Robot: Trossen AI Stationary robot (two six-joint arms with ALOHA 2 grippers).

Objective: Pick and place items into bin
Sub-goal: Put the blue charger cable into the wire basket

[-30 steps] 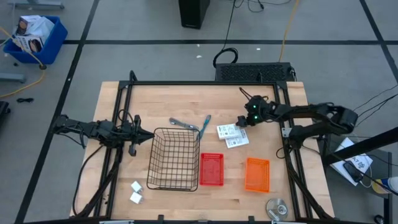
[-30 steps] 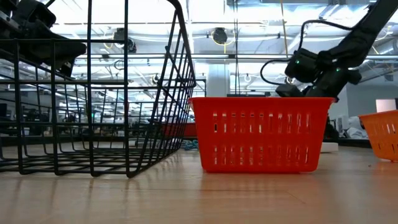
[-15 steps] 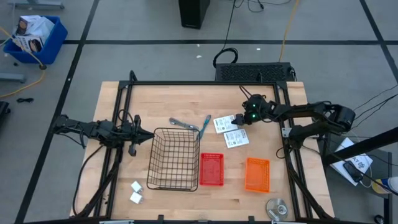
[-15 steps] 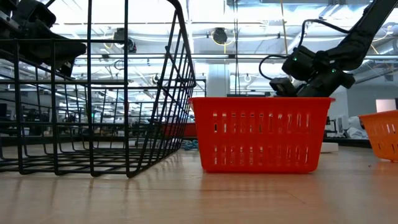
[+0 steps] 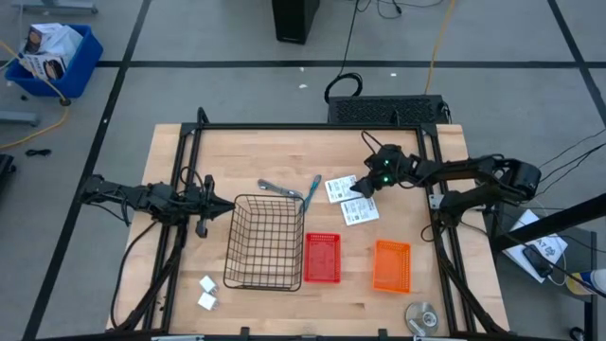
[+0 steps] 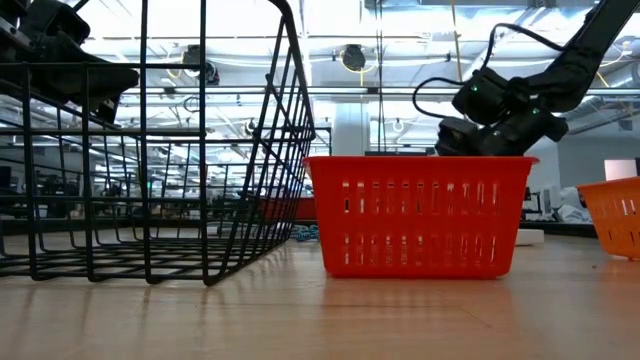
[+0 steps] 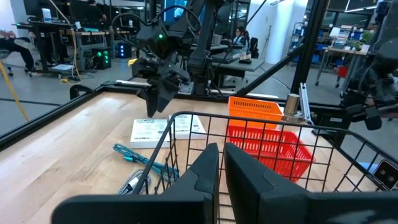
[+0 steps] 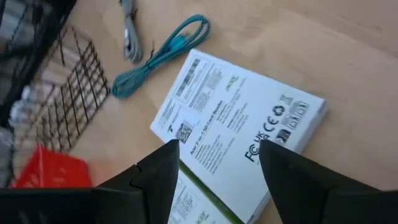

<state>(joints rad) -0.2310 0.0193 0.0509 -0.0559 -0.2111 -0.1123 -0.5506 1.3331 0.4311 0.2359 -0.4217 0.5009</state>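
Flat white box (image 8: 239, 118) on bare wood beside teal cable (image 8: 163, 55), near wire basket (image 5: 266, 242). Right gripper (image 8: 214, 163) above it, fingers parted, empty. Straddle box's edge squarely, descend, pinch firmly. Left gripper (image 7: 221, 163) closed, idle.

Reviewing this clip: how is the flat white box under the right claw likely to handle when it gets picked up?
The white box lies flat on the table, so an edge will probably be hard to catch; it may slide first. It looks stiff, likely light, probably holding its shape in a pinch. The right claw stands open above it, and a second box alongside could get nudged.
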